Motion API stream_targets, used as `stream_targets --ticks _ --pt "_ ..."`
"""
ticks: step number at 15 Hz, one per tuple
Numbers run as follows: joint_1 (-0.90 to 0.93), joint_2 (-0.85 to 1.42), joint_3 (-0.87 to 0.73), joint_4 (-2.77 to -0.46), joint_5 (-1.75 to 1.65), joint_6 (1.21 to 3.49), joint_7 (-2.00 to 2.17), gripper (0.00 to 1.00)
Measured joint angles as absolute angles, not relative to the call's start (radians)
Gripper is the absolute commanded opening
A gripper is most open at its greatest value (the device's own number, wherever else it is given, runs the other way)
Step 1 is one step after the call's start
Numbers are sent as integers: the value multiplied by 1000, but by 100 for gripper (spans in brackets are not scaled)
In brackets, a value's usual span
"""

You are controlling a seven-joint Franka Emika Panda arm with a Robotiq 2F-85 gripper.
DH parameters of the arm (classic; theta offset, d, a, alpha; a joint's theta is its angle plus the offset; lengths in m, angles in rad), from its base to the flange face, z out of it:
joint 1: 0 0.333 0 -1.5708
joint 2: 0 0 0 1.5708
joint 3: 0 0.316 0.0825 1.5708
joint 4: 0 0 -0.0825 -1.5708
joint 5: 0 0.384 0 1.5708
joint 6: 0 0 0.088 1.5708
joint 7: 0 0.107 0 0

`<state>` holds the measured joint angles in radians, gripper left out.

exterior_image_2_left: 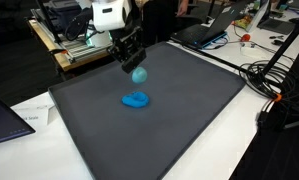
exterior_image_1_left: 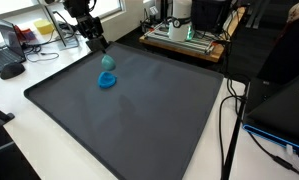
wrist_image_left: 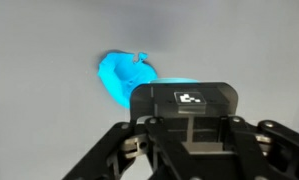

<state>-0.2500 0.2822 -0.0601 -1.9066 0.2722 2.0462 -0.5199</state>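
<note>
The black robot gripper (exterior_image_2_left: 134, 64) hangs above a dark grey flat mat (exterior_image_2_left: 189, 125), its fingers closed on a small pale teal rounded lump (exterior_image_2_left: 140, 75). Below it a flat bright blue piece (exterior_image_2_left: 136, 100) lies on the mat. Black cables (exterior_image_2_left: 274, 88) cross the white table (exterior_image_2_left: 239, 145).

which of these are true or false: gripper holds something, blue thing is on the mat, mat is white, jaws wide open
1. The gripper holds a teal piece off the mat. True.
2. The mat is white. False: it is dark grey; the table around it is white.
3. A blue piece lies on the mat below the gripper. True.
4. The jaws stand wide open and empty. False: they are closed on the teal piece.
</note>
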Motion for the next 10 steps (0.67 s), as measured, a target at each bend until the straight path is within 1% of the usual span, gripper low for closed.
stream_targets --ticks 6,7,10 --pt "-176 109 -61 -2149 214 2272 -265 22" --pt "-166 84 -61 -2186 199 2326 -218 47" --pt "-158 75 -62 -2202 196 2339 -208 47"
